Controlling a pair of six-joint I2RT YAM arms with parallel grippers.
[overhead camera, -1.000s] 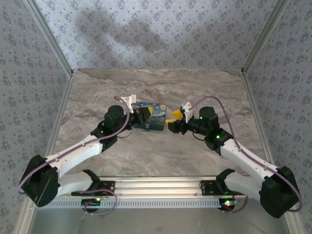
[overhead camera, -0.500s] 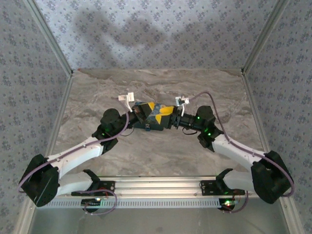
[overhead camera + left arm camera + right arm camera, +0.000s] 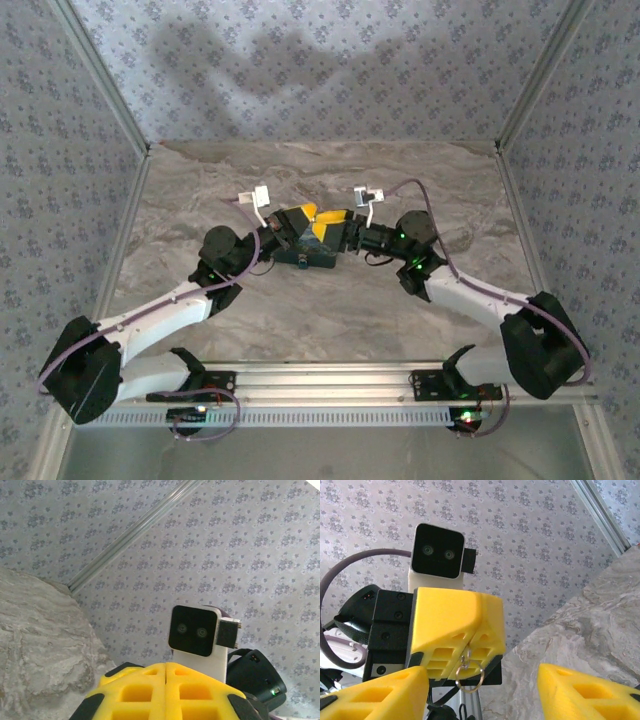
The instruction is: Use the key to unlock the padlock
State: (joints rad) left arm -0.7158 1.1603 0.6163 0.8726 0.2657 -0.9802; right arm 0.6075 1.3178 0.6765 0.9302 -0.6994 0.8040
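Marble counter lies under both arms, which reach in from either side with their yellow tips meeting above its middle. Seen from above, the tips overlap the far edge of the blue-and-yellow box.

The left jaws are pressed tight together: in the left wrist view we see the two yellow fingers sitting flush along one seam. From the right wrist view we look at those closed left jaws head-on. A small key ring hangs from the bottom of the seam, pinched there by a short link. We cannot make out the key itself.

The right jaws stand open, their fingers wide apart at the two lower corners of that view. The ring and the left jaws sit in the gap between them, apart from both.

We cannot pick out the padlock. From above, the spot under the joined tips is a dark cluster against the box, too small to read.
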